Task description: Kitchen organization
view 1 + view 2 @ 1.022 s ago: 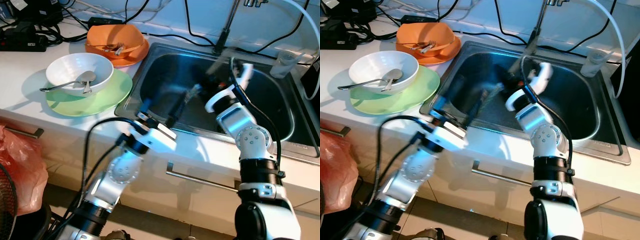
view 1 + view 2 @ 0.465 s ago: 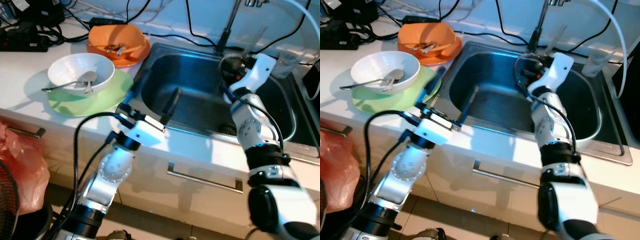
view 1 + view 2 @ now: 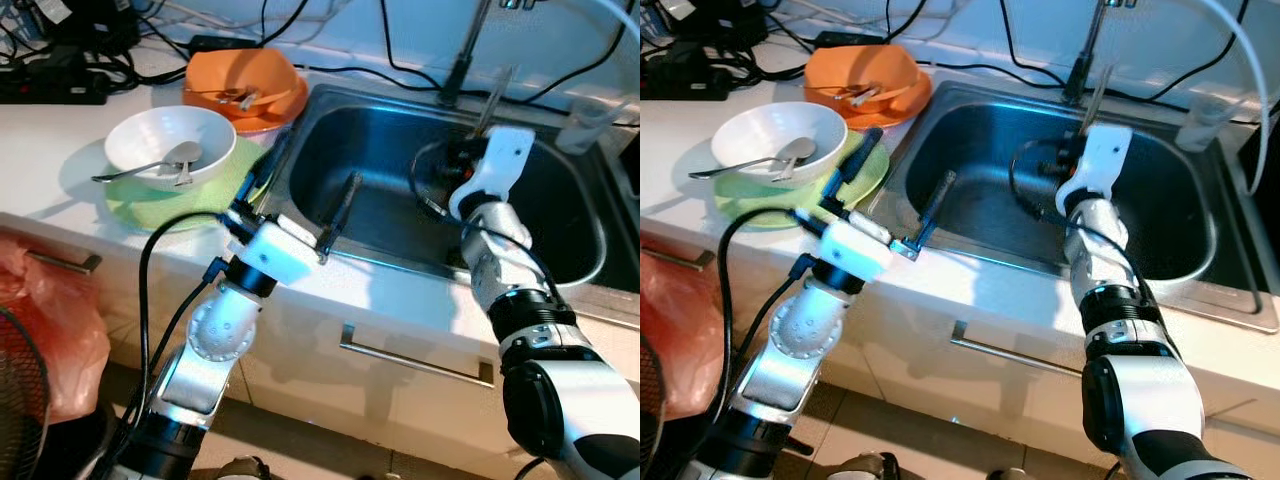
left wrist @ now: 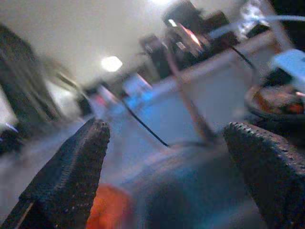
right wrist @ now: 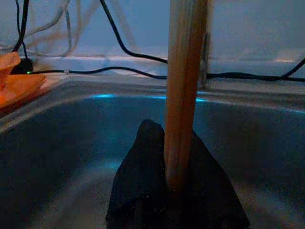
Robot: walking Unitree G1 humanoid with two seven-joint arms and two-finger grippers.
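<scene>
My right gripper (image 3: 479, 136) is over the steel sink (image 3: 400, 130), below the faucet (image 3: 468, 45), and is shut on a wooden stick (image 3: 496, 92) that points up. In the right wrist view the stick (image 5: 184, 86) stands between the closed black fingertips (image 5: 147, 191). My left gripper (image 3: 310, 185) is open over the sink's left front rim, one finger above the green plate's edge, nothing between its fingers (image 4: 71, 171). A white bowl (image 3: 170, 145) with a spoon (image 3: 150, 168) sits on the green plate (image 3: 150, 205). Behind it is an orange bowl (image 3: 245, 80) holding cutlery.
Black cables (image 3: 60, 70) and power blocks lie along the back of the counter. A clear cup (image 3: 590, 122) stands at the sink's far right corner. A drawer handle (image 3: 415, 362) runs below the sink front. An orange-red bag (image 3: 55, 335) hangs at the lower left.
My right gripper moved across the sink basin and slightly down, the stick now pointing up. My left gripper shifted slightly left along the sink's front rim, staying open.
</scene>
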